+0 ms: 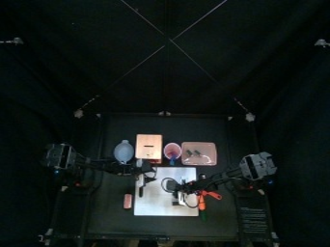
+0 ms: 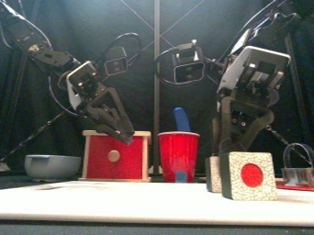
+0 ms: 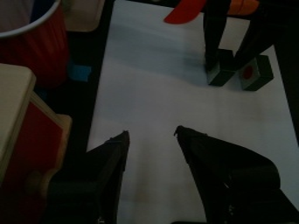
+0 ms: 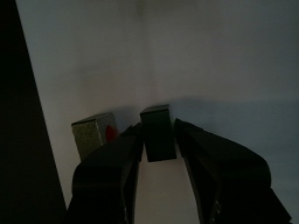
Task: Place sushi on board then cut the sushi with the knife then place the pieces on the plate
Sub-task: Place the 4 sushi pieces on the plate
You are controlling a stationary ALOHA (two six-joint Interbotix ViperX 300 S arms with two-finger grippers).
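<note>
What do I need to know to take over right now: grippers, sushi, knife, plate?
Left gripper: open, empty, above the white board.
Right gripper: shut on one sushi piece at the board; I cannot tell if it is lifted.
A second piece stands on the board beside it.
Blue knife sits in the red cup.
Done: sushi on the board, separated.
Left: carry the pieces to the pink tray behind the board.
</note>
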